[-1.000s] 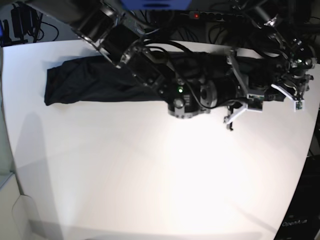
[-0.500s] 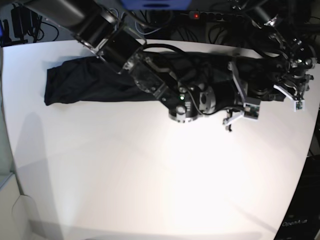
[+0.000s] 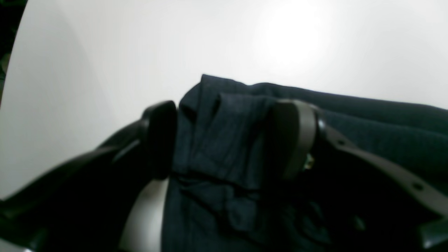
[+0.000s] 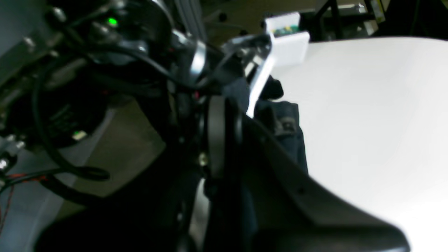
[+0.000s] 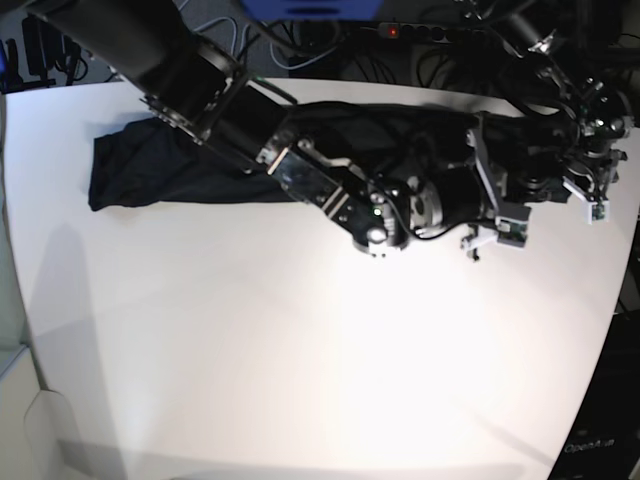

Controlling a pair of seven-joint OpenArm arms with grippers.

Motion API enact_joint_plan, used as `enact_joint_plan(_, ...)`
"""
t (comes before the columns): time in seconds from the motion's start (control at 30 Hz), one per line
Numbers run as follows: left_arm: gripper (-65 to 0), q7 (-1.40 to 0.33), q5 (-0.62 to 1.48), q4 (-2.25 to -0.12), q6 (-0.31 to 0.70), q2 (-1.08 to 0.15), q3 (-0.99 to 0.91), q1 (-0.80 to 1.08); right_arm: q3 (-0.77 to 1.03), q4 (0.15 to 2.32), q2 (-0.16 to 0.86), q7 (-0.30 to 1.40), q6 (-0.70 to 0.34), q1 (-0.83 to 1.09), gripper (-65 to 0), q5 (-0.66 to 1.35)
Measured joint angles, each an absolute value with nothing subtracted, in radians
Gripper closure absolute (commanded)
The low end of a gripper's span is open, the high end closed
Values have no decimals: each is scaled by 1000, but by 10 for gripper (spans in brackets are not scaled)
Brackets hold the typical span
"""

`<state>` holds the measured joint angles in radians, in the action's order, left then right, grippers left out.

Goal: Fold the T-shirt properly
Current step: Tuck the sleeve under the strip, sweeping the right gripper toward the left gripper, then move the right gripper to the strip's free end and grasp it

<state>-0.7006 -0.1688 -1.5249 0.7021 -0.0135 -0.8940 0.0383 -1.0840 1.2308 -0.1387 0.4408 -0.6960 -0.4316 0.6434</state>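
While the shirt (image 5: pixel 170 165) lies along the far side of the table (image 5: pixel 300 350), the left gripper (image 3: pixel 231 140) hovers above its bunched end. Whether the right gripper (image 4: pixel 224 140) is holding anything is unclear.

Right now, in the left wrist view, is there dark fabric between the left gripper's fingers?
Yes: a bunched fold of the T-shirt shows below, between the two fingers of the left gripper.

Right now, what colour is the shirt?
Plain charcoal-black T-shirt, no print; the left wrist view shows it best.
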Motion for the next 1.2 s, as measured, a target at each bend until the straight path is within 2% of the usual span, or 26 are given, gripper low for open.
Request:
enact_joint_plan(0.17,-406,-701,-169,-1525,702,-14,-894,38,-1084,1228,-138,443,-696,-429,-16,644)
enact_joint_plan(0.23,-406,-701,-169,-1525,701,-7,-894,35,-1084,1228,-138,443,-696,-429,-48,644)
enact_joint_plan(0.3,-406,-701,-169,-1525,700,0,-894,33,-1084,1228,-139,443,-696,-429,-129,643)
enact_joint_plan(0.47,-406,-701,-169,-1525,702,0,-893,33,-1084,1228,-138,443,-696,-429,-427,644)
enact_joint_plan(0.5,-406,-701,-169,-1525,702,0,-893,33,-1084,1228,-139,443,-696,-429,-469,643)
enact_joint_plan(0.57,-406,-701,-169,-1525,702,0,-893,33,-1084,1229,-139,443,-696,-429,-503,644)
enact_joint_plan(0.93,-406,-701,-161,-1549,702,-25,-964,38,-1069,1179,-138,435,-701,-432,-505,653)
enact_joint_plan(1.07,-407,-701,-161,-1592,702,-31,-979,36,-974,1110,-56,439,-696,-427,-501,643)
enact_joint_plan(1.13,-407,-701,-162,-1614,702,-30,-978,34,-946,1106,6,444,-690,-427,-457,640)
enact_joint_plan(1.2,-407,-700,-160,-1635,702,-24,-978,31,-929,1108,53,447,-691,-429,-364,641)
